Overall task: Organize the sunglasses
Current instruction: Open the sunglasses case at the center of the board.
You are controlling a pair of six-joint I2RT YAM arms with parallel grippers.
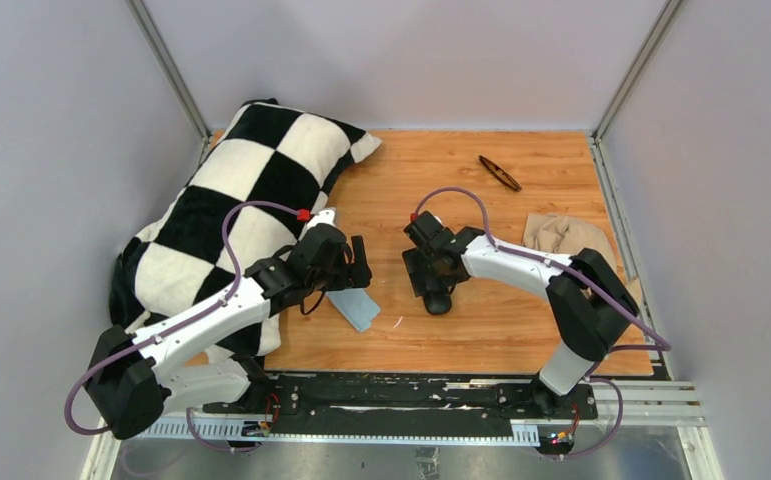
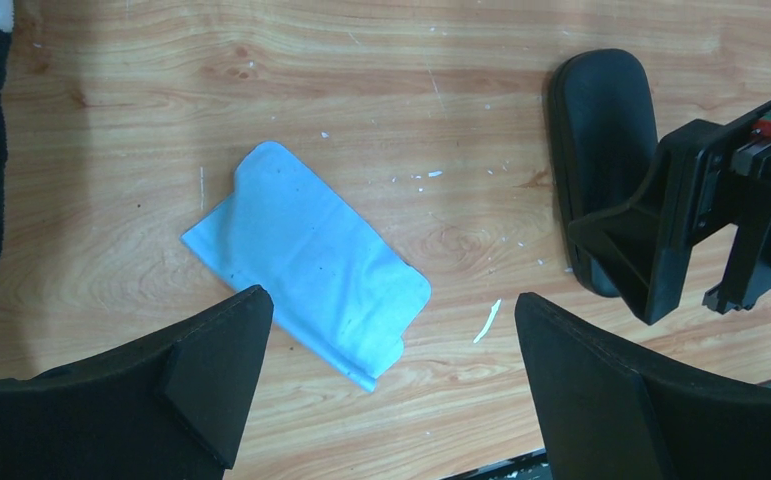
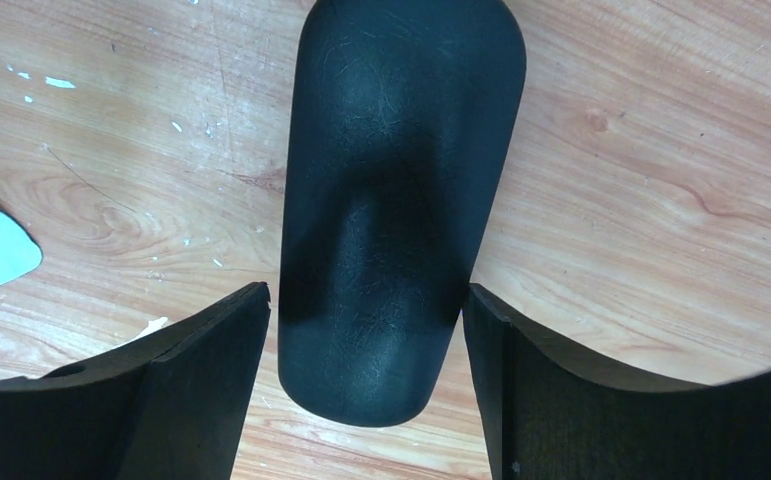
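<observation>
Right fingers (image 3: 191, 390) astride black oblong hard case (image 3: 391, 200), close to both sides, cannot tell if gripping | left fingers (image 2: 161, 390) wide above light blue square cloth (image 2: 311, 270) | advice: squeeze case centred, evenly

Enclosure: plain pale grey-lilac walls (image 1: 411, 60) on three sides, joined by slanting metal corner posts (image 1: 169, 68). Work surface: bench (image 1: 431, 165) with orange-brown wood-grain top, flecked with small white specks. Black mounting rail (image 1: 381, 390) along near edge. Lighting even, shadows soft.
</observation>
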